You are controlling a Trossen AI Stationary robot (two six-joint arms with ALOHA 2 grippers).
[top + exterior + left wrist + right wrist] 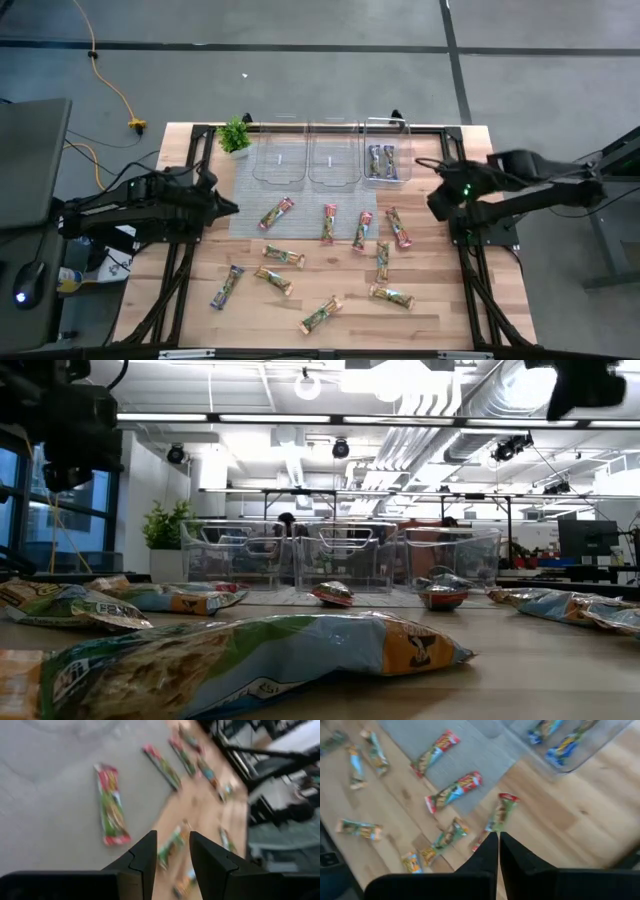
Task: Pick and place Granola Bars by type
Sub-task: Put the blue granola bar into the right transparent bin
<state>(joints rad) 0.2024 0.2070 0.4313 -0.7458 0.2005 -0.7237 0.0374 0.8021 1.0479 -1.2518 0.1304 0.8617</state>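
1. The right end effector (498, 845) is seen pressed together, empty, held above the right edge of the worktop (440, 300), beside the bins.
2. The left end effector (172, 852) is seen part-spread with nothing between its fingers, raised over the left edge of the worktop.
3. Three clear bins (332, 160) are lined up along the far edge; two blue-wrapped bars (383, 160) are seen lying in the rightmost one, the other two are seen bare.
4. The Granola Bars (330, 223) still loose are scattered over the grey mat (245, 195) and the bare wood: four red-ended ones are laid in a row just in front of the bins, the rest are spread toward the near edge.
5. A small potted plant (236, 135) is spotted at the far left corner, next to the bins.
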